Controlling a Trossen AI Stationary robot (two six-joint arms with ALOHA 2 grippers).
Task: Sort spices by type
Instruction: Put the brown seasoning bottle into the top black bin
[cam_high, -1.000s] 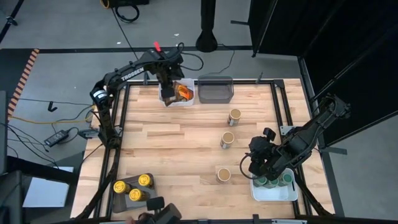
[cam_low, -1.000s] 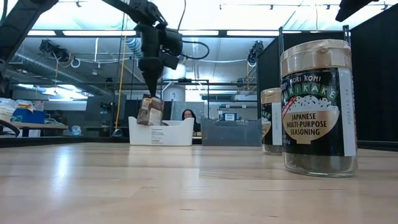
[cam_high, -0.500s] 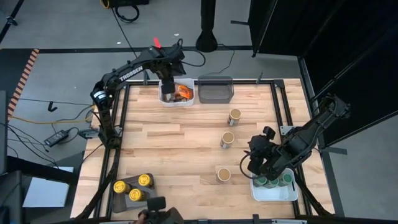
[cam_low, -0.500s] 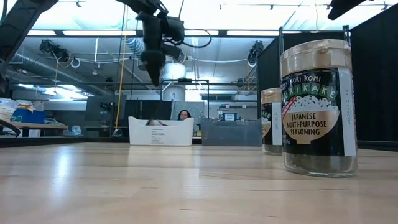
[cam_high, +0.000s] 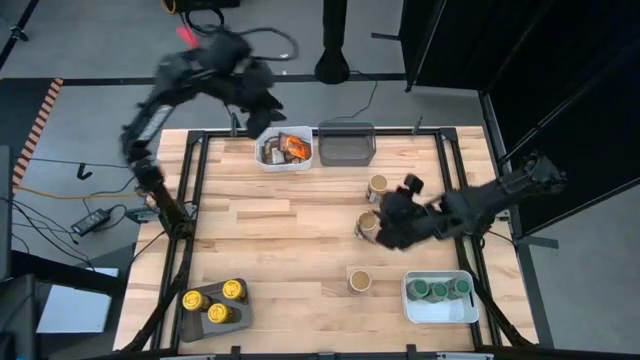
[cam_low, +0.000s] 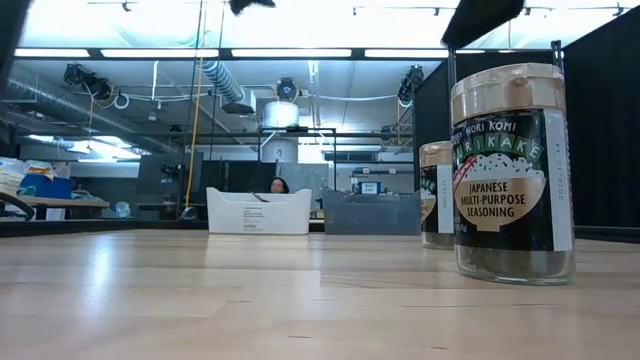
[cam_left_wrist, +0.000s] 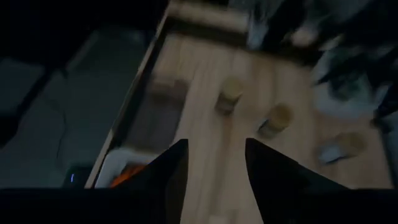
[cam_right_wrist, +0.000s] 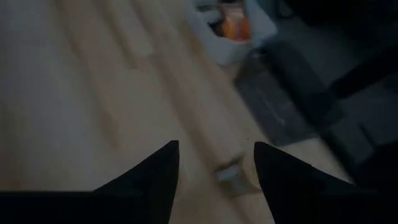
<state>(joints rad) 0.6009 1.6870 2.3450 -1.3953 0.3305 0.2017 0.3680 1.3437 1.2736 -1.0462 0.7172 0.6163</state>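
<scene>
Brown and orange packets lie in the white tray at the far edge. Three tan-lidded jars stand on the table: the far one, the middle one and the near one. Green-lidded jars stand in a white tray, yellow-lidded jars in a grey tray. My left gripper hangs open, high above the far edge and left of the packet tray. My right gripper is open just right of the middle jar; the far jar shows ahead between its fingers, apart from them.
An empty grey tray sits right of the packet tray. In the low view a tan-lidded jar stands close at the right, with another jar behind it. A metal frame runs round the table. Bare wood fills the table's left and middle.
My left gripper let go of a brown packet into the white far tray, then rose and swung away to the far left. My right gripper left the green-jar tray and moved toward the far edge and left, up to the middle tan-lidded jar.
</scene>
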